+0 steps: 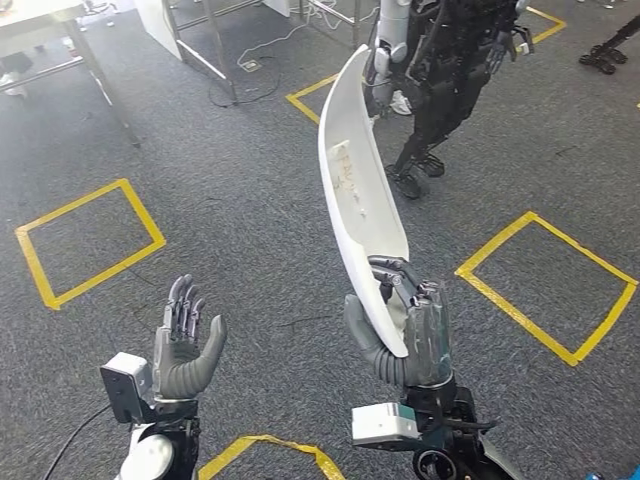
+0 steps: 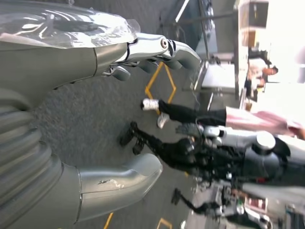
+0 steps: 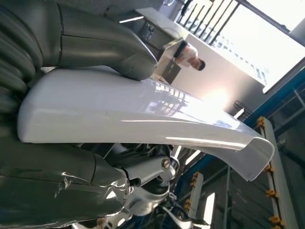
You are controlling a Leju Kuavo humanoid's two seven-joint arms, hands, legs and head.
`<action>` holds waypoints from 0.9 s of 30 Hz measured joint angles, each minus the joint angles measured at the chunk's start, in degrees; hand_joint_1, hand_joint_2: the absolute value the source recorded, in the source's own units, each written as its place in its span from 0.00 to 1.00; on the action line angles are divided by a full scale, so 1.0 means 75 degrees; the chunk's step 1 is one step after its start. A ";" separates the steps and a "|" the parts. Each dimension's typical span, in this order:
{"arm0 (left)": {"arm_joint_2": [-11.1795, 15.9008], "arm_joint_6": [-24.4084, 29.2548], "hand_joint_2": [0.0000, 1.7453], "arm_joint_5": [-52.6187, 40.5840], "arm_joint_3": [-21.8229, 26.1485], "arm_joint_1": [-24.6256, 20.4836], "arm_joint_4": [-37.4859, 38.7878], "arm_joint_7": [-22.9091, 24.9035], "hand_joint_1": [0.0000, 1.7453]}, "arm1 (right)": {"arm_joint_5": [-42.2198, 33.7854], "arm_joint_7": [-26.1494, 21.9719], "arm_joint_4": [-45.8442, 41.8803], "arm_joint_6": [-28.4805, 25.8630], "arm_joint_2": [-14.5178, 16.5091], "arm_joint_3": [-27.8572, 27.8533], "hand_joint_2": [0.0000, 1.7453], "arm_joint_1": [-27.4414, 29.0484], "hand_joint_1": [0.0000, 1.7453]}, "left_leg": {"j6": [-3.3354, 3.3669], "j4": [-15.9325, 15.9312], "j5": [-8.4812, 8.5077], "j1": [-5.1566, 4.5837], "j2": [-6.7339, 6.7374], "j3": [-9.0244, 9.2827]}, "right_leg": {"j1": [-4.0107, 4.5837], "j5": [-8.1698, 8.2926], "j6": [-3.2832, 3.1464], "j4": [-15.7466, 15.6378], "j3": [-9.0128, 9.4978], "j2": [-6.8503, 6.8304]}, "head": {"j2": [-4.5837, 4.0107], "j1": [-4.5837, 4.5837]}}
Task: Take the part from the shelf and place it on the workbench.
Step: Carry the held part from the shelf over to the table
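The part is a long, curved white shell (image 1: 355, 190) standing almost upright over the grey carpet. My right hand (image 1: 411, 330) grips its lower end, thumb on one face and fingers wrapped over the other. Up close in the right wrist view the white shell (image 3: 144, 114) lies between the grey thumb (image 3: 107, 43) and the dark fingers (image 3: 144, 171). My left hand (image 1: 181, 345) is raised at the lower left, palm facing inward, fingers spread and holding nothing. Its thumb (image 2: 118, 183) and fingers (image 2: 158, 50) stand apart in the left wrist view.
Another dark humanoid robot (image 1: 445, 60) stands ahead just behind the shell. Yellow tape squares mark the carpet at left (image 1: 90, 240) and right (image 1: 551, 285). Table legs (image 1: 219, 50) and cables lie at the far back. A person (image 3: 188, 55) sits far off in the right wrist view.
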 joint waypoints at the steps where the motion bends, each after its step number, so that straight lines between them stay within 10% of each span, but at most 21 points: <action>1: 0.0003 0.0001 1.00 0.0000 -0.0003 0.0002 0.0013 0.0000 0.00 | -0.0008 -0.0006 0.0004 0.0000 0.0001 0.0000 1.00 0.0007 1.00 | -0.0016 -0.0263 0.0201 0.0015 0.0035 0.0112 | -0.0005 -0.0022 0.0014 0.0008 0.0012 -0.0107 | 0.0000 -0.0026; 4: 0.0005 0.0028 1.00 -0.0001 -0.0004 0.0000 0.0028 -0.0009 0.00 | -0.0064 -0.0049 0.0012 0.0000 0.0001 0.0001 1.00 0.0003 1.00 | 0.0020 -0.1922 0.0908 0.0000 0.0421 0.0946 | 0.0010 -0.0121 0.0107 0.0063 0.0071 -0.0366 | 0.0000 -0.0077; 8: 0.0012 0.0081 1.00 -0.0001 -0.0004 0.0013 0.0028 -0.0031 0.00 | -0.0155 -0.0113 0.0041 0.0000 0.0001 0.0007 1.00 -0.0049 1.00 | 0.0229 -0.2267 0.0980 -0.0053 0.0353 0.1119 | 0.0051 -0.0217 0.0278 0.0073 0.0151 -0.0574 | 0.0000 -0.0037; 10: 0.0013 0.0090 1.00 -0.0004 -0.0004 0.0018 0.0026 -0.0031 0.00 | -0.0168 -0.0143 0.0053 0.0000 0.0001 0.0008 1.00 -0.0085 1.00 | 0.0325 -0.2304 0.0996 -0.0015 0.0187 0.1140 | 0.0018 -0.0423 0.0351 0.0299 0.0090 -0.0371 | 0.0000 0.0009; 15: -0.0001 0.0083 1.00 -0.0003 -0.0004 0.0035 0.0026 -0.0025 0.00 | -0.0170 -0.0190 0.0098 0.0000 0.0000 0.0008 1.00 -0.0090 1.00 | 0.0426 -0.2318 0.1018 -0.0024 -0.0294 0.1144 | 0.0006 -0.1344 0.0379 0.2517 -0.0955 0.0239 | 0.0000 0.0251; 19: -0.0004 0.0066 1.00 -0.0001 -0.0004 0.0038 0.0026 -0.0018 0.00 | -0.0167 -0.0213 0.0119 0.0000 0.0001 0.0003 1.00 -0.0087 1.00 | 0.0390 -0.2272 0.1033 -0.0035 -0.0753 0.1132 | -0.0015 -0.0362 0.0257 0.0843 -0.0296 0.0664 | 0.0000 0.0346; 21: -0.0007 0.0033 1.00 0.0001 -0.0005 0.0023 0.0027 -0.0013 0.00 | -0.0164 -0.0225 0.0119 0.0000 0.0001 0.0000 1.00 -0.0081 1.00 | 0.0315 -0.2256 0.1066 -0.0024 -0.0937 0.1076 | -0.0018 -0.0206 0.0208 0.0248 -0.0054 0.0947 | 0.0000 0.0348; 23: -0.0005 -0.0002 1.00 0.0002 -0.0007 0.0013 0.0028 -0.0009 0.00 | -0.0162 -0.0233 0.0119 0.0000 0.0001 -0.0007 1.00 -0.0081 1.00 | 0.0203 -0.2290 0.1122 -0.0009 -0.1120 0.1030 | -0.0008 -0.0207 0.0151 0.0193 -0.0011 0.0840 | 0.0000 0.0337; 27: 0.0000 -0.0026 1.00 0.0010 -0.0010 -0.0046 0.0034 -0.0009 0.00 | -0.0149 -0.0243 0.0119 0.0000 0.0009 -0.0018 1.00 -0.0074 1.00 | 0.0045 -0.1351 0.0588 -0.0041 -0.0342 0.0557 | -0.0032 -0.0117 0.0006 0.0074 0.0094 0.0394 | 0.0000 0.0144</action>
